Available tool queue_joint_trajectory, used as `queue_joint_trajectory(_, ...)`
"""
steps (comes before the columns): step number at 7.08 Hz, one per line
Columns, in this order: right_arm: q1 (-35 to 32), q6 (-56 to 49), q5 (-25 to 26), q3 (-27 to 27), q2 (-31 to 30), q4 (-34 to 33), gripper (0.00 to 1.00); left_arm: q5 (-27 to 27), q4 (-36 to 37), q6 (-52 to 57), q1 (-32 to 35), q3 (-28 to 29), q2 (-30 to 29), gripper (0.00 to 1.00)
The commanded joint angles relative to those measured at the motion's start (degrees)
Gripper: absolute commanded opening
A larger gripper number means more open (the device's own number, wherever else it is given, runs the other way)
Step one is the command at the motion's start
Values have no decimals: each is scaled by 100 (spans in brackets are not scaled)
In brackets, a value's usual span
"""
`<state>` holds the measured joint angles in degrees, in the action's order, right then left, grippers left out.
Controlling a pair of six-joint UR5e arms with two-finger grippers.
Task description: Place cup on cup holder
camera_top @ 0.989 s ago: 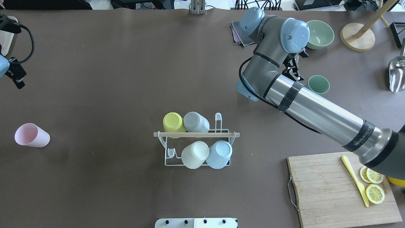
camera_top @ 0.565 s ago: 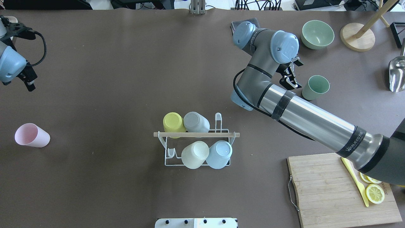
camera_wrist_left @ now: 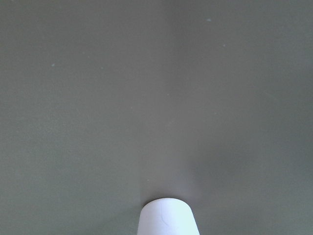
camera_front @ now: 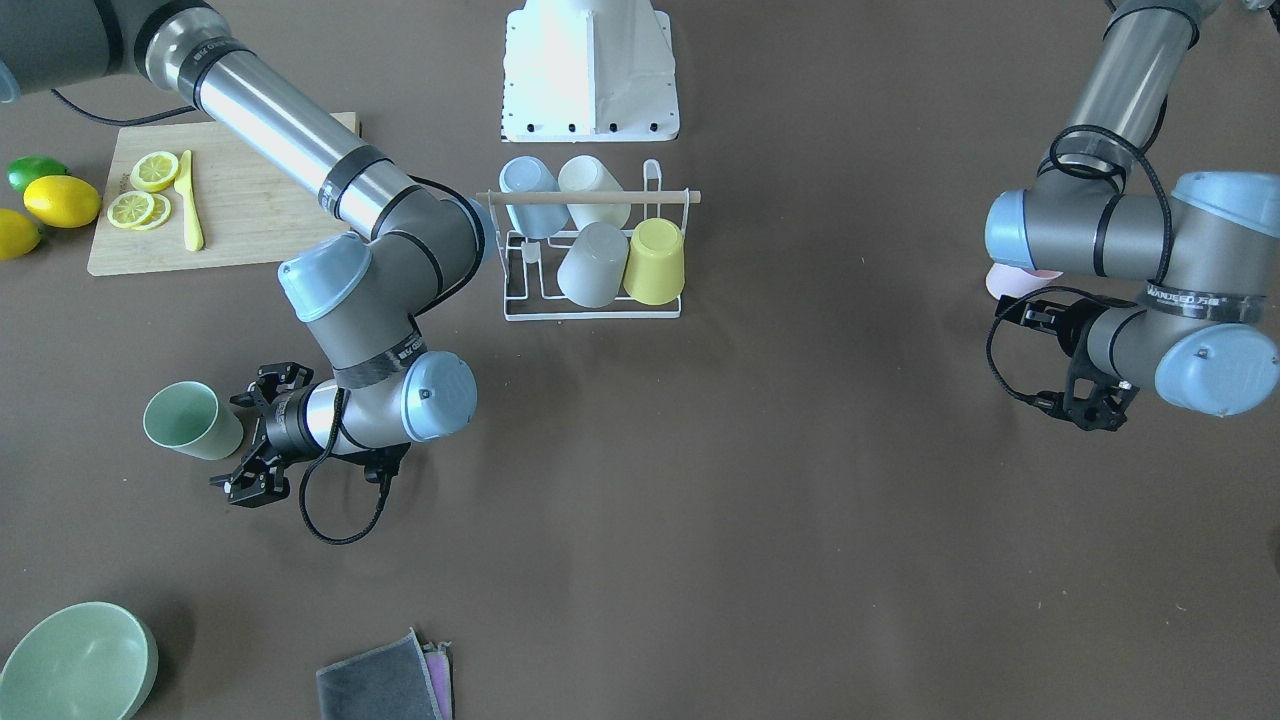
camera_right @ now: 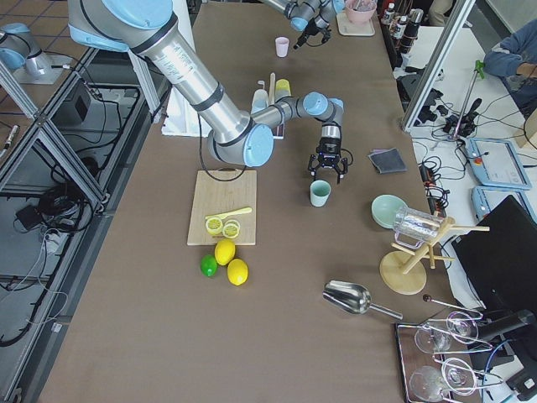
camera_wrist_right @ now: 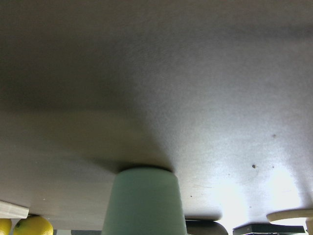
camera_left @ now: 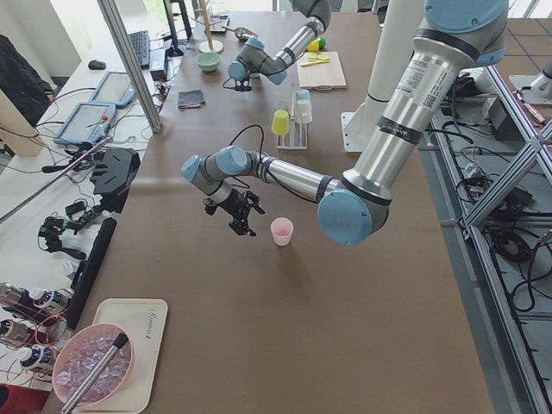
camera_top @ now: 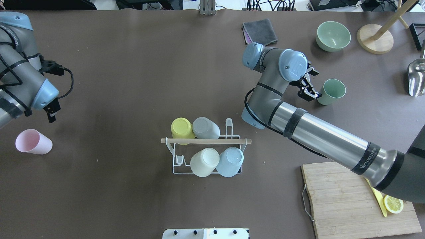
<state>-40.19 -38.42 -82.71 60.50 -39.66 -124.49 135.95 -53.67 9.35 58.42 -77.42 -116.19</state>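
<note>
The cup holder (camera_top: 206, 141), a white wire rack with a wooden rod, stands mid-table and carries yellow, grey, cream and light blue cups upside down; it also shows in the front view (camera_front: 590, 300). A green cup (camera_top: 331, 91) stands upright at the far right. My right gripper (camera_top: 308, 84) is open and level with it, right beside its left side, empty. The right wrist view shows the green cup (camera_wrist_right: 144, 200) close ahead. A pink cup (camera_top: 33, 142) stands at the left. My left gripper (camera_front: 1055, 365) is open and empty, just beyond the pink cup (camera_left: 281, 230).
A green bowl (camera_top: 333, 36), a grey cloth (camera_top: 260, 31), a wooden stand (camera_top: 375, 38) and a metal scoop (camera_top: 416, 78) lie along the far right. A cutting board (camera_top: 345, 202) with lemon slices and a yellow knife lies at the near right.
My right arm has moved only a little, its gripper staying beside the green cup. My left arm has come in from the left edge toward the pink cup. No cup has moved.
</note>
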Motion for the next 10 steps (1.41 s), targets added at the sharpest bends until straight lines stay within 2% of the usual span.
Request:
queue_joint_trajectory(1, -6, -16, 10, 15, -6, -57, 100, 1, 6, -12, -251, 323, -70, 98)
queue_joint_trajectory(3, -24, 2, -8, 76, -68, -101, 100, -7, 268, -4, -444, 569, -132, 98)
queue_joint_trajectory(6, -41, 45, -17, 330, -330, -93, 100, -51, 864, 93, -586, 579, -228, 98)
queue_joint_trajectory(10, -33, 63, -8, 463, -516, -58, 100, -78, 955, 399, -735, 658, -176, 98)
